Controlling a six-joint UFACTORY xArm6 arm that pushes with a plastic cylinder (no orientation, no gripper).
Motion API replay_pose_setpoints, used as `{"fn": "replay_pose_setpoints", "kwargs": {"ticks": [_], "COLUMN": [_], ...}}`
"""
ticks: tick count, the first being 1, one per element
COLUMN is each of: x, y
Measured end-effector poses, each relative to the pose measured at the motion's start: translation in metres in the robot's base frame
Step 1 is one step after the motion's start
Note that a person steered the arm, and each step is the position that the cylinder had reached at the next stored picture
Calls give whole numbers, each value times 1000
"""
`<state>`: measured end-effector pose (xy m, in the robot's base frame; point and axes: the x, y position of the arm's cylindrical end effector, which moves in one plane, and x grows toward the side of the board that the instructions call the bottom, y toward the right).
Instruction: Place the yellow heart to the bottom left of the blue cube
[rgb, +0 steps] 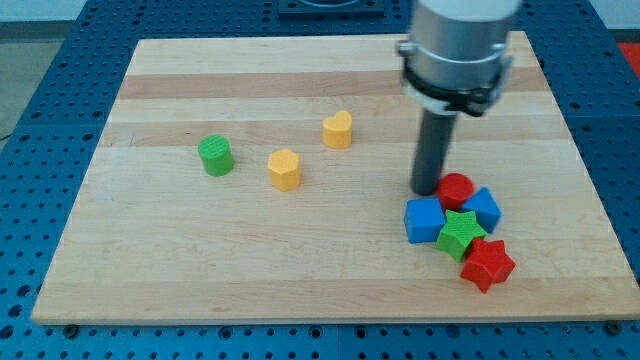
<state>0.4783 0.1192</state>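
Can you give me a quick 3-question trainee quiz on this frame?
1. True or false: my tip touches the yellow heart.
2. Which block lies nearest the view's left? A) green cylinder B) yellow hexagon C) red star
3. Fill in: the green star sits between the blue cube and the ___ star.

Key: 1 false, the tip is at the cluster by the red cylinder; 2 A; 3 red.
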Motion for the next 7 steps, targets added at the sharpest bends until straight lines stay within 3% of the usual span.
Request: {"fn": "replay_pose_setpoints", "kwargs": {"ticks": [1,3,4,5,7], "x": [-28,-139,-138,-85,-43], "y": [-35,-26,-107,-117,-102]}}
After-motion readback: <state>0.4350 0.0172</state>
